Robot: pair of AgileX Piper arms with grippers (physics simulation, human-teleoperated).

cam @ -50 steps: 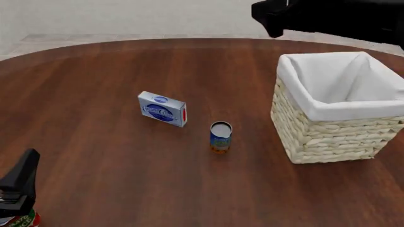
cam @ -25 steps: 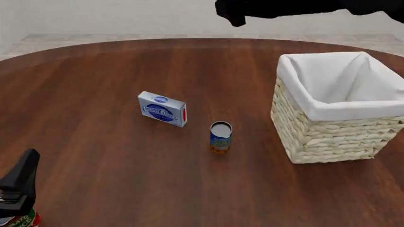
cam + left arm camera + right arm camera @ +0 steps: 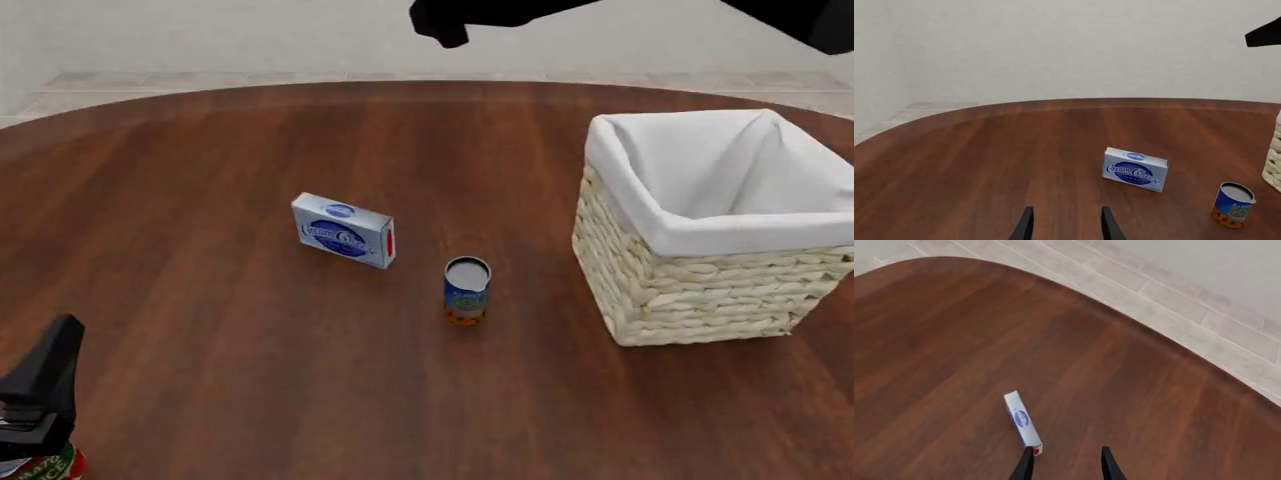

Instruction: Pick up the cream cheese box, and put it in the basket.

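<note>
cream cheese box (image 3: 1135,169): "Cream Cheese" in white script on its dark blue oval
can (image 3: 1232,205): partial letters "ALP" and "SO"

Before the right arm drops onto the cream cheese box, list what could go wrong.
1. The cream cheese box stands upright on a narrow edge; a finger landing off-centre could tip it flat.
2. The can stands in front of the straight line from box to basket; a low carry might knock it over.
3. The right gripper is open but high above the table, so a long descent leaves room for misalignment.
</note>
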